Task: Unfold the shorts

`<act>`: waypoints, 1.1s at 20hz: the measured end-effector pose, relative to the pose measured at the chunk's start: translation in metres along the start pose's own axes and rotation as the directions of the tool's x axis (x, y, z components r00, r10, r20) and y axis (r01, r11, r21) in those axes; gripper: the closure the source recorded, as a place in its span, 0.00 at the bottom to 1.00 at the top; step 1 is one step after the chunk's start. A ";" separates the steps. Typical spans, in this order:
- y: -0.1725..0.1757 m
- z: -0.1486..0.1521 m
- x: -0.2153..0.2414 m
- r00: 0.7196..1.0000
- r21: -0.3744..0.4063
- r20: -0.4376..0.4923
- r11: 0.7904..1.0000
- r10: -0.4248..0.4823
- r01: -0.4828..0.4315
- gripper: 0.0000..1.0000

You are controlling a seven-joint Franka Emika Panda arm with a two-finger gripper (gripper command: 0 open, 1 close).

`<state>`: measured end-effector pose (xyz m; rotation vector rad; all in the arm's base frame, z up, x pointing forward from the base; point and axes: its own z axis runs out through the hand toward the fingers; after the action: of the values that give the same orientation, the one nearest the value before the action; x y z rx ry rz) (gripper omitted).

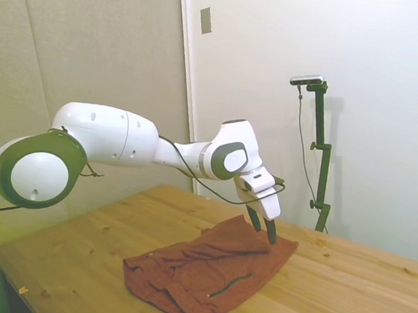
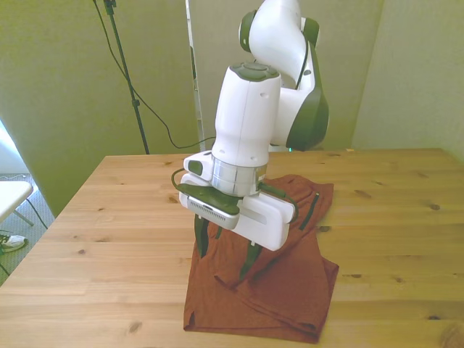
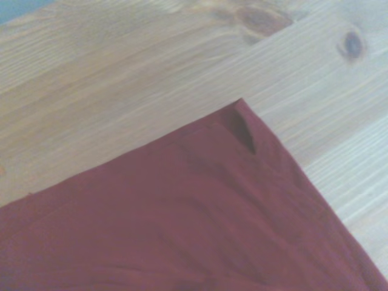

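— Where do the shorts (image 2: 272,272) lie?
— Rumpled and folded on the wooden table (image 2: 109,239), one end close to its near edge in the front view, the rest running back toward the middle. A thin dark cord mark (image 1: 228,284) shows on the cloth. The wrist view shows one cloth corner (image 3: 242,118) flat on bare wood.
— And the claw?
— The gripper (image 2: 225,254) stands with fingers spread apart, empty, tips down above the cloth; they don't touch it.
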<state>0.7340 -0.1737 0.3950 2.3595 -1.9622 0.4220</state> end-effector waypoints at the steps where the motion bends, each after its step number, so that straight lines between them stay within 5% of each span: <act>1: -0.002 0.003 -0.003 1.000 -0.001 0.004 1.000 -0.002 0.002 0.00; 5: -0.004 0.012 -0.009 1.000 -0.005 0.013 1.000 -0.009 0.009 0.00; 6: -0.003 0.014 -0.009 1.000 -0.006 0.014 1.000 -0.008 0.008 1.00; 22: 0.001 0.036 -0.017 1.000 -0.002 0.023 1.000 -0.014 0.014 1.00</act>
<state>0.7366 -0.1646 0.3560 2.3860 -1.9528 0.3931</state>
